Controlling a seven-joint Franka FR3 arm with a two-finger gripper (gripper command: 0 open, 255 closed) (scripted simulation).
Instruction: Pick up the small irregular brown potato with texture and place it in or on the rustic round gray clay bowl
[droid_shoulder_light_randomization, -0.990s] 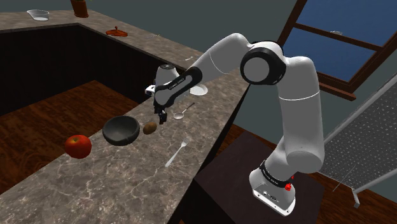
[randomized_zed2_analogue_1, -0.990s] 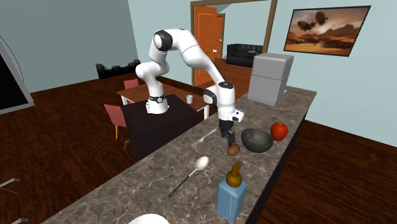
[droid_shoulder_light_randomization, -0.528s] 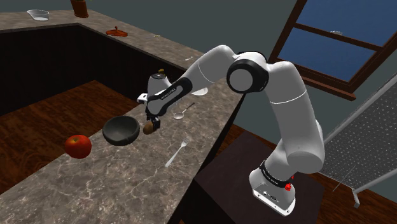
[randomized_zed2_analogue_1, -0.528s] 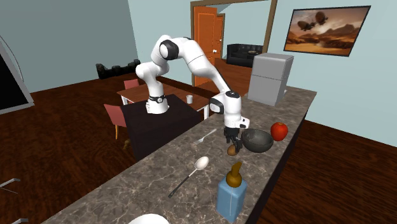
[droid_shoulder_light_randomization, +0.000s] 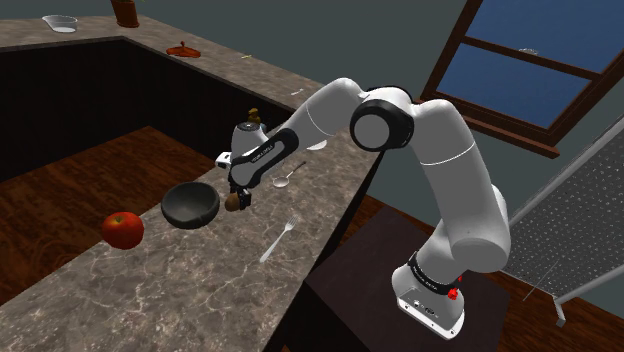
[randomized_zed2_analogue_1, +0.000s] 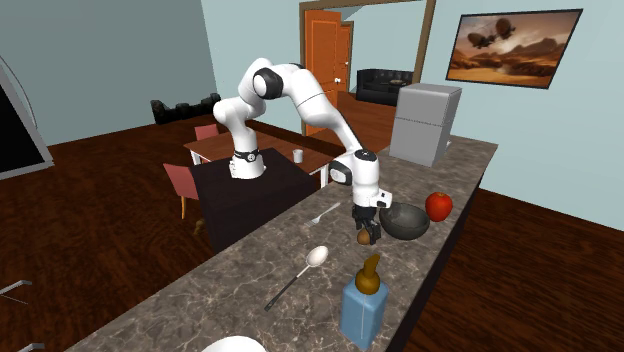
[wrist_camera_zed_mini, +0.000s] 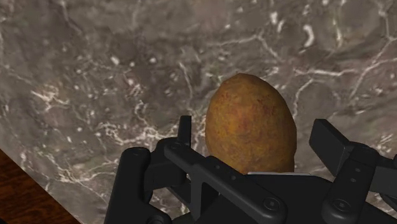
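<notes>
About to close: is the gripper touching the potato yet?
Apart. In the wrist view, the countertop shows on both sides between the potato and the open gripper.

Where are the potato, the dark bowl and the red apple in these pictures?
potato (wrist_camera_zed_mini: 251, 124): wrist view, the middle of its brown skin.
bowl (droid_shoulder_light_randomization: 190, 204): shoulder view, its bare dark inside.
apple (droid_shoulder_light_randomization: 122, 229): shoulder view, the middle of its red side.

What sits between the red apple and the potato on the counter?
The dark round bowl, seen in the shoulder view between the apple and the potato.
</notes>
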